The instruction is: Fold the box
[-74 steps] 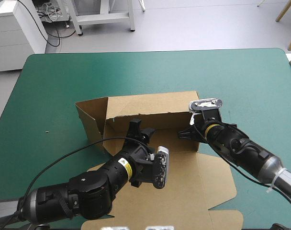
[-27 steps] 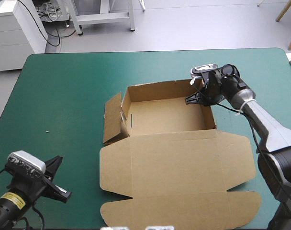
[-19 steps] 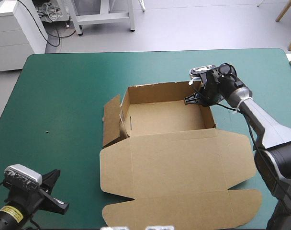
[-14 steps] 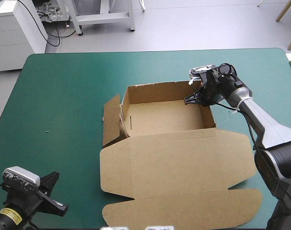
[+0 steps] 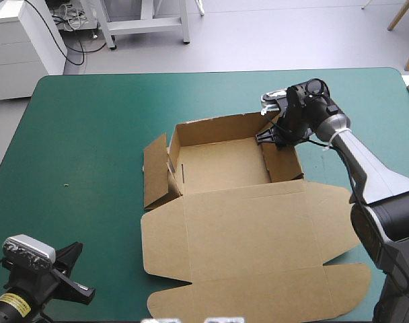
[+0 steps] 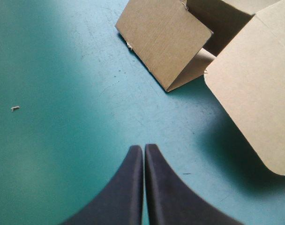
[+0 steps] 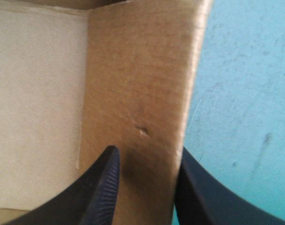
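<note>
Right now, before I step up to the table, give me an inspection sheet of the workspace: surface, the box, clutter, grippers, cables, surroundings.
surface: teal-green cover, lying flat.
job's things: brown box, an open tray with far and right walls raised; left flap leaning outward; lid flat toward the near edge.
clutter: one small pale speck on the cover, left of the box.
grippers: right gripper partly open, astride the box's right wall near the far corner; left gripper shut, empty, over bare cover by the table's near left corner.
cables: black ones along the arms and by the white cabinet off the table.
surroundings: white cabinet, white metal stand and pale floor beyond the far edge.
</note>
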Available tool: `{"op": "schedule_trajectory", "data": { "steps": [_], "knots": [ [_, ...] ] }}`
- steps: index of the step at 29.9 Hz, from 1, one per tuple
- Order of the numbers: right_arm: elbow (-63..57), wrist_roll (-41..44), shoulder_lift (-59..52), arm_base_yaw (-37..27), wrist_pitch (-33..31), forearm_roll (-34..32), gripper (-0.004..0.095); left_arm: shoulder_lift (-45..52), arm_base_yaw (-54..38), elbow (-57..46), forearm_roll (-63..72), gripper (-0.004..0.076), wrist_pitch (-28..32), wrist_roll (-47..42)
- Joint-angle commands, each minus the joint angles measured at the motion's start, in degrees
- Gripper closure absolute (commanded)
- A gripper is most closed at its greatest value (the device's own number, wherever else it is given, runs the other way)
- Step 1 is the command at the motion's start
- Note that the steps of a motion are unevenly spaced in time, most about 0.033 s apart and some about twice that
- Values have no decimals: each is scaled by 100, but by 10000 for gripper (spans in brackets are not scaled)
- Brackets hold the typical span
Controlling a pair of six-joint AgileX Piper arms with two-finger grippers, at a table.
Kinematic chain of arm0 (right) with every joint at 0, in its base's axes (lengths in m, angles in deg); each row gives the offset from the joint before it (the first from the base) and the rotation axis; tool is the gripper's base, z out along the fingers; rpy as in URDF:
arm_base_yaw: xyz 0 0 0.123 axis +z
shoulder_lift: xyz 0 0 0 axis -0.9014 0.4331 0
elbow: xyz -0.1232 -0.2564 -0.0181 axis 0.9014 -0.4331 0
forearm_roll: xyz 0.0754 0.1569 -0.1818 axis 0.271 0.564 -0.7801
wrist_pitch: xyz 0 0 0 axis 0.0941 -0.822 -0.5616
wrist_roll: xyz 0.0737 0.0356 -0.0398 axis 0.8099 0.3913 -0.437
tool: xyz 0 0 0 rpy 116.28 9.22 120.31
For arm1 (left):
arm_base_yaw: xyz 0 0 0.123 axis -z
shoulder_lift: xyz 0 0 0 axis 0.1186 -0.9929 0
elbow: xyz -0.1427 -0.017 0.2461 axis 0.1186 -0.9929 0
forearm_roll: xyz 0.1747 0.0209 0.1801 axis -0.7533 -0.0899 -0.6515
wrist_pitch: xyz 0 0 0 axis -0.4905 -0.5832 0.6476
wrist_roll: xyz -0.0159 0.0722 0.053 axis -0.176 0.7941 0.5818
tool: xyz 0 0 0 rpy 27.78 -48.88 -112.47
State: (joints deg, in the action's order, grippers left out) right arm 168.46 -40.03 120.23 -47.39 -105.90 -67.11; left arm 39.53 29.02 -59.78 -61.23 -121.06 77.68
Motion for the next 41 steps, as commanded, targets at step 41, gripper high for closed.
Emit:
{"op": "schedule_trajectory", "data": {
  "steps": [41],
  "knots": [
    [-484,-160,-644,0,21,-138,438,-73,-7,119,41,731,192,-34]
  ]
}}
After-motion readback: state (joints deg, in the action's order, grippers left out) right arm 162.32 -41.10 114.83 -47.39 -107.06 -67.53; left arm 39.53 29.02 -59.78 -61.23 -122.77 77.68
